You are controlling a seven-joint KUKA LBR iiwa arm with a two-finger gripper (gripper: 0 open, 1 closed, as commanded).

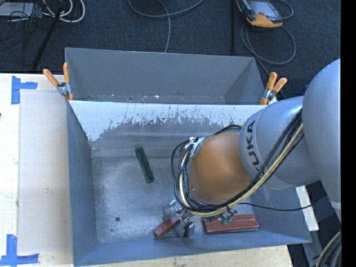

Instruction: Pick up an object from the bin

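The grey metal bin (80, 193) has sloping walls and a flat, scuffed floor, and it holds few things, lying apart and not heaped. The largest is a flat red-brown slab (242, 223) at the near edge of the floor toward the right, lying lengthwise along the near wall, with something small and greenish at its left end. Next is a dark green bar (144, 164), slim and straight, lying alone on the left half of the floor near the far wall, well apart from the rest. The smallest is a short reddish-brown block (166, 228), near the middle of the near edge, tilted with its left end lower in the view.

That block is the thing nearest the hand (183, 225). Its right end meets the tip of the hand, and the slab lies just beside the hand on the other side.

The arm (289, 143) reaches in over the right wall, thick and grey, angled down toward the near edge. Its wrist carries a rounded orange cover (219, 168), with cables (181, 182) looped around the cover's left side. The hand points down at the floor below the cover. I cannot tell whether it is spread, pressed together, or pinching the block.
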